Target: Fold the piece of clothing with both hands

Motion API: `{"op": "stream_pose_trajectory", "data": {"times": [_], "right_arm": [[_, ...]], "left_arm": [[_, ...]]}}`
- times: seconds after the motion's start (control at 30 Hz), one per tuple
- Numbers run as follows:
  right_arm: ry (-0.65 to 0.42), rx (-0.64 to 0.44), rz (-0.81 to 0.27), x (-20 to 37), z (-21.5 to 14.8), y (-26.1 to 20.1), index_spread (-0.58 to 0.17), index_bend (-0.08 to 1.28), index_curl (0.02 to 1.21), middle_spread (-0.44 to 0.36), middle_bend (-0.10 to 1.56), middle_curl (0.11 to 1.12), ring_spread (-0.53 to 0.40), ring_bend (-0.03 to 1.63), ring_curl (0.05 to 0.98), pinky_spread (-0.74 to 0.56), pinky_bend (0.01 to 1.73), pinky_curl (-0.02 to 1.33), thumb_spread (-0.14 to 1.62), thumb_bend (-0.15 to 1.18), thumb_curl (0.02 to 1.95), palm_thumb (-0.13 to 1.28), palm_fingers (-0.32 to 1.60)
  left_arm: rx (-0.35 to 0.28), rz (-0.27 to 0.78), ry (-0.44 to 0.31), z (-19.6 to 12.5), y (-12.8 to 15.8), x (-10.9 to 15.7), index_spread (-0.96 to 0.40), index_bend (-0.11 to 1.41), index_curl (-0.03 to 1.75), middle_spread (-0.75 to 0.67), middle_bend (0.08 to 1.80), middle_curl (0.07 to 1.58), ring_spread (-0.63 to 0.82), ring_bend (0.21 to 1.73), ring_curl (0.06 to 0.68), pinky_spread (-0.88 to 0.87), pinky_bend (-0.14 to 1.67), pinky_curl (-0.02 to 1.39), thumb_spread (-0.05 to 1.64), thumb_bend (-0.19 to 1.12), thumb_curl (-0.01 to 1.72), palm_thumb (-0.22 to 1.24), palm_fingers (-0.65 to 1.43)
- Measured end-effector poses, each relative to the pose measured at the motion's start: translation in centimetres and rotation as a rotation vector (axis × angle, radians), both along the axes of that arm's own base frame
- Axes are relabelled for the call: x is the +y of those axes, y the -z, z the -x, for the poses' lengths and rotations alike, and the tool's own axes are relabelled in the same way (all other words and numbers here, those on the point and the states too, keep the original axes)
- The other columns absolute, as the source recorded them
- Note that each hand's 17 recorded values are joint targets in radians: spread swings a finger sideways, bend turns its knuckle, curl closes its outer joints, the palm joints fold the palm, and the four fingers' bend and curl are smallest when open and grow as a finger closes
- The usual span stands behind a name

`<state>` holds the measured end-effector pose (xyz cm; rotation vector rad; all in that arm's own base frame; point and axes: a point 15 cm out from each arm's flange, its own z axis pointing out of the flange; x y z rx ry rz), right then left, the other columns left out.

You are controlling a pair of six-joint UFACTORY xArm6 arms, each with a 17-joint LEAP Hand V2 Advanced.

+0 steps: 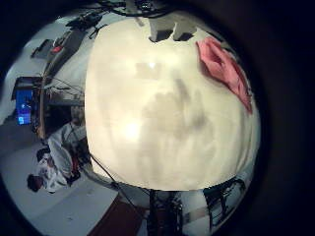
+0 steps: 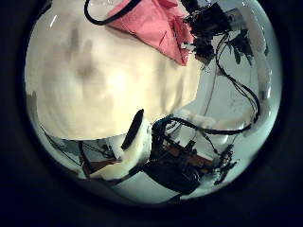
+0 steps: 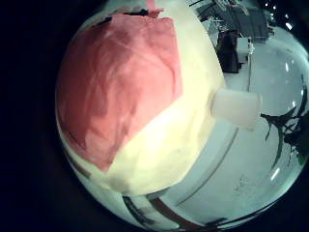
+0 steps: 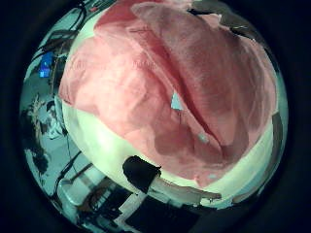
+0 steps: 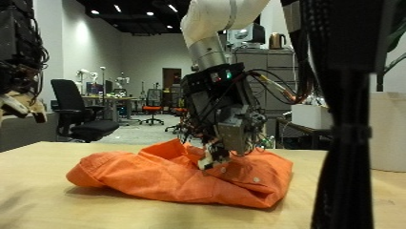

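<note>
Outside view: orange garment (image 5: pixel 191 172) lies crumpled on the counter (image 5: pixel 50 191), one edge partly doubled over. Fold step under way, I judge. One robot hand (image 5: pixel 226 129) hangs over the cloth's middle, fingers curled at it (grip unclear; which arm, uncertain). Next: take an edge, carry it across.

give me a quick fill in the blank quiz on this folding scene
1. The piece of clothing is ___ in colour.
2. It lies crumpled on a tan ___.
3. In the outside view a hand reaches down to the piece of clothing from ___.
Missing words: orange; table; above.
</note>
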<state>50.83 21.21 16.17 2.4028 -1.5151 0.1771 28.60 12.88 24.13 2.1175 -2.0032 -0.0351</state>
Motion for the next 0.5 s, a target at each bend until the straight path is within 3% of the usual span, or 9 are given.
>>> {"op": "stream_pose_trajectory", "data": {"times": [0.17,0.33,0.5], "right_arm": [[0.005,-0.001,0.013,-0.06,0.08,0.22,-0.25,0.43,0.5,-0.031,0.76,0.44,-0.169,1.03,0.323,0.01,0.57,0.17,0.92,0.0,0.32,0.25,0.76],[0.005,-0.016,0.018,-0.05,-0.18,0.03,-0.341,0.49,0.55,-0.155,0.79,0.47,-0.275,1.05,0.344,-0.27,0.78,0.2,1.0,0.04,0.36,0.47,1.16],[0.006,-0.033,0.013,-0.14,-0.47,-0.73,-0.384,0.59,0.62,-0.234,0.88,0.51,-0.286,1.11,0.391,-0.48,0.87,0.24,1.04,0.03,0.38,0.59,1.28]], "left_arm": [[-0.002,-0.003,-0.003,0.04,-0.01,0.17,0.12,0.18,0.34,0.34,0.19,0.29,0.57,0.35,0.221,0.53,0.2,0.32,1.21,-0.01,0.26,0.35,0.03],[-0.003,-0.005,-0.004,0.06,-0.17,0.23,0.12,0.18,0.35,0.34,0.19,0.29,0.57,0.35,0.221,0.53,0.2,0.32,1.21,-0.01,0.26,0.36,0.03],[-0.006,-0.006,-0.002,0.12,-0.3,0.15,0.12,0.18,0.34,0.34,0.19,0.29,0.57,0.34,0.221,0.53,0.2,0.32,1.21,-0.01,0.26,0.37,0.03]]}}
